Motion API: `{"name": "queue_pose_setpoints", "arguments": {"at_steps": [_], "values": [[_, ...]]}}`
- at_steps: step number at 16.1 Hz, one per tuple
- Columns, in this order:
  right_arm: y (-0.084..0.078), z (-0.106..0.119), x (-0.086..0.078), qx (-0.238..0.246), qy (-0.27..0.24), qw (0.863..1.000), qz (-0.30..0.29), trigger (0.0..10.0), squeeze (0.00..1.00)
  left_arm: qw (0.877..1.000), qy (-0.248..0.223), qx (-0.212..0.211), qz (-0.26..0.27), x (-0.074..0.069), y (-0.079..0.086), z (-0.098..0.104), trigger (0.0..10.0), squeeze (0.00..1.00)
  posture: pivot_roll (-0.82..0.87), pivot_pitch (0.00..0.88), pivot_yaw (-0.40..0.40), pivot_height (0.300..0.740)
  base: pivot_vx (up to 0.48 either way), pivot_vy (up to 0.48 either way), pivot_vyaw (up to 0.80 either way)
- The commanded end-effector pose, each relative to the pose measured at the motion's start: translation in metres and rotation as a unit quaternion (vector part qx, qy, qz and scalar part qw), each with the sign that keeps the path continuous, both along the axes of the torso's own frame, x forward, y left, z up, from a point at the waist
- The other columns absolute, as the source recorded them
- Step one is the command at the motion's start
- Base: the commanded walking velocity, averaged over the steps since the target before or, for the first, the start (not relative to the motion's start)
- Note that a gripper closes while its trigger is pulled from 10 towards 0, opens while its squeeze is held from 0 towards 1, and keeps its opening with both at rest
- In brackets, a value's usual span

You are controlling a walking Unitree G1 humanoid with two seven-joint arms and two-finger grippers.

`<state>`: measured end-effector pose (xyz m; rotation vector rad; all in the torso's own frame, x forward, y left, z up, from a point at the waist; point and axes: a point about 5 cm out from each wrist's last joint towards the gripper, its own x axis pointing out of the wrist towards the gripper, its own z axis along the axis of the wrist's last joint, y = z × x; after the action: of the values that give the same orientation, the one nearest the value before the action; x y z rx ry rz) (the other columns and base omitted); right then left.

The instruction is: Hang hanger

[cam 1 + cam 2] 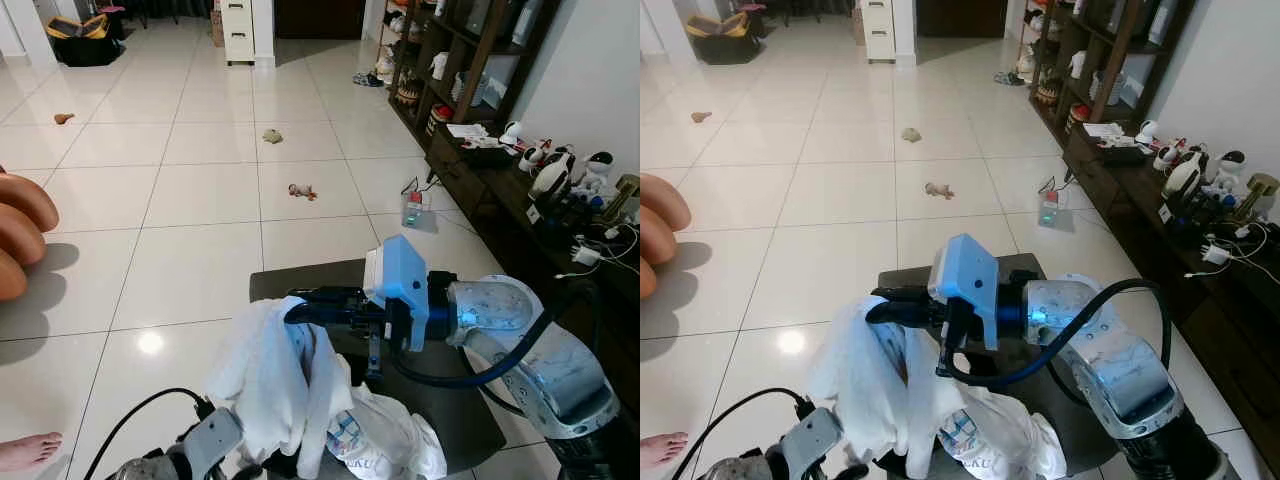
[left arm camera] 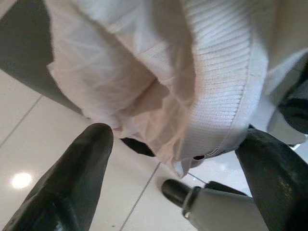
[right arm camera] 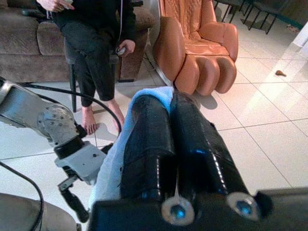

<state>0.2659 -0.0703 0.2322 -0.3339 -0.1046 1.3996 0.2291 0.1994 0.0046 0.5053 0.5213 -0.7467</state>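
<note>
White garment (image 1: 275, 385) draped over right claw (image 1: 300, 305).

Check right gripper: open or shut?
Shut. The right gripper has both black fingers pressed together, pinching the white shirt.

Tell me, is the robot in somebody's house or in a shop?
Most likely a house, in a living room. There is a brown sofa with a person sitting on a chair in front of it, an orange massage chair, and a dark shelf unit full of ornaments beside the tiled floor.
</note>
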Motion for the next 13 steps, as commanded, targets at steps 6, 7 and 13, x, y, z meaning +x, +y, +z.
{"name": "queue_pose_setpoints", "arguments": {"at_steps": [6,7,13], "values": [[-0.0025,0.018,-0.0037,0.019,-0.024,1.0,0.005,10.0,0.0,1.0,0.001,-0.015,0.002,0.0048,-0.0036,-0.0038,0.0,0.0,0.05,0.123,-0.084,0.74,0.0,0.0,0.0],[-0.0027,0.0191,-0.0039,0.02,-0.024,0.999,0.005,10.0,0.0,1.0,0.006,-0.019,0.001,0.0047,-0.0039,-0.0046,0.0,0.0,0.04,0.124,-0.084,0.74,0.0,0.0,0.0],[-0.003,0.0246,-0.0051,0.026,-0.024,0.999,0.005,10.0,0.0,0.999,0.019,-0.032,-0.014,0.0055,-0.006,-0.0055,0.0,0.0,0.03,0.128,-0.086,0.74,0.0,0.0,0.0]]}}
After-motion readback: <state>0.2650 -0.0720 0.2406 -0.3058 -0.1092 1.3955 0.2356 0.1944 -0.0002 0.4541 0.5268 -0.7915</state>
